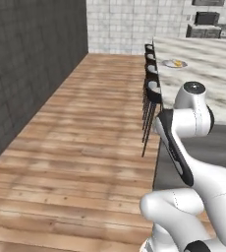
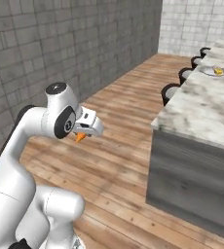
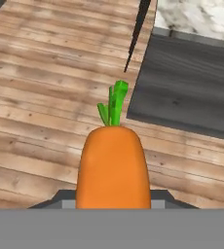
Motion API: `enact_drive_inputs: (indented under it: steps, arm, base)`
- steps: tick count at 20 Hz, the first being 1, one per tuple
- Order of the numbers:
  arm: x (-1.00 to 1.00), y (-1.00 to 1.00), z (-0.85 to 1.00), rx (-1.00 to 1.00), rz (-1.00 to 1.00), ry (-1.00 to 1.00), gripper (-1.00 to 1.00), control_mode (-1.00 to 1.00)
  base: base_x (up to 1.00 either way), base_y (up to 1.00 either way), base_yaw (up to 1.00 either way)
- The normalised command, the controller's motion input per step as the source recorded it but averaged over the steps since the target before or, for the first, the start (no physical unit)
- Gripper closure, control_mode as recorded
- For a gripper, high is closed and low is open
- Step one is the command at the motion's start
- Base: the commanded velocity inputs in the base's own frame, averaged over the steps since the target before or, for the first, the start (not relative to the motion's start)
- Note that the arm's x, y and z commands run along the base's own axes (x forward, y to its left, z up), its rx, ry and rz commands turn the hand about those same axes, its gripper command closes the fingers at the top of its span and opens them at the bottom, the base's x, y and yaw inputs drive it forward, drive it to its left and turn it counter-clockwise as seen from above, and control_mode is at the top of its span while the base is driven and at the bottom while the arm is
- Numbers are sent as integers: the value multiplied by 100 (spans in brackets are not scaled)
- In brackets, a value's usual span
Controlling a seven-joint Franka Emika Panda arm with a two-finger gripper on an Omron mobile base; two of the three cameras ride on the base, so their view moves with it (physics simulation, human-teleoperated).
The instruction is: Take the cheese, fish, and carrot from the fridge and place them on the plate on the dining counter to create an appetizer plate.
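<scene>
The gripper [image 2: 83, 134] is pinching the carrot [image 3: 113, 168], its jaws pressing against the orange body from both sides while the green top is pointing away from the hand, out over the wooden floor [image 1: 85, 142]. The white arm [image 2: 31, 131] is folding back on itself short of the near end of the marble bench [image 2: 206, 107], with the carrot tip showing below the hand in the right base view. Far along the bench top, the grey plate [image 1: 175, 64] is sitting close to the stool-side edge, carrying small yellowish food that is too distant to identify. Black stools [image 1: 153, 91] are lining the bench's side facing the dark tiled wall [image 1: 26, 64].
</scene>
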Motion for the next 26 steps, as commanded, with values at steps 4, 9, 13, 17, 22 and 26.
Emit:
enact_drive_inputs:
  steps: [4,9,13,17,22,26]
  arm:
    - [0,0,0,0,0,0,100,100]
    - [0,0,0,0,0,0,100,100]
    - [0,0,0,0,0,0,100,100]
    - [0,0,0,0,0,0,100,100]
    - [0,0,0,0,0,0,100,100]
    - [0,0,0,0,0,0,100,100]
  base:
    - [57,90,-36]
    - [63,86,-36]
    - [68,86,-38]
    - [66,81,-38]
    - [65,79,-39]
    - [63,76,-39]
